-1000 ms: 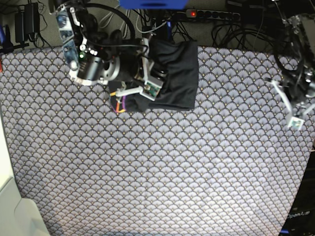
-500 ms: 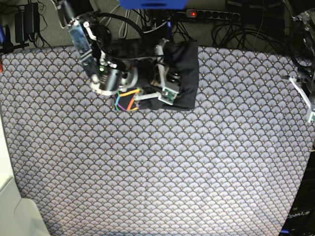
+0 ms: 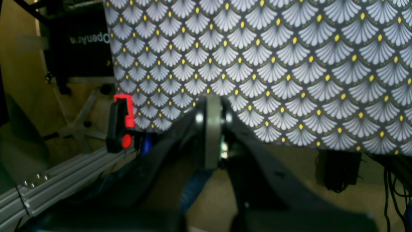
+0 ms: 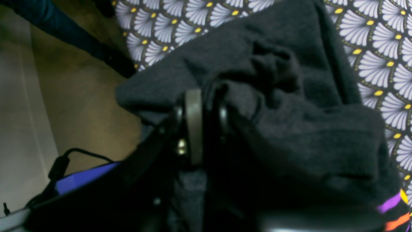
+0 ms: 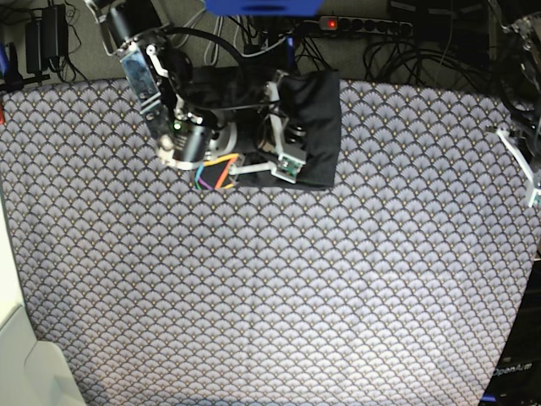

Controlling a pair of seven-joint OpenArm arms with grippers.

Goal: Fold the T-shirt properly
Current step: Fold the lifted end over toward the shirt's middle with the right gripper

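The dark T-shirt (image 5: 317,127) lies as a compact folded bundle at the back middle of the table, with a bit of its rainbow print (image 5: 215,175) showing at its left edge. My right gripper (image 5: 277,91) is held above the bundle's middle. In the right wrist view its fingers (image 4: 193,106) stand a narrow gap apart, and bunched T-shirt (image 4: 305,129) fabric shows beyond them. My left gripper (image 3: 213,100) is shut on nothing and hangs over the table's edge. In the base view that left gripper (image 5: 530,184) sits at the far right.
The fan-patterned tablecloth (image 5: 270,288) covers the whole table. Cables and a power strip (image 5: 363,24) lie behind the back edge. A red clamp (image 3: 124,119) and an aluminium rail (image 3: 64,180) sit beside the table below my left gripper.
My right arm sank a little over the shirt, and its jaws have parted a little. My left arm drew back to the right edge.
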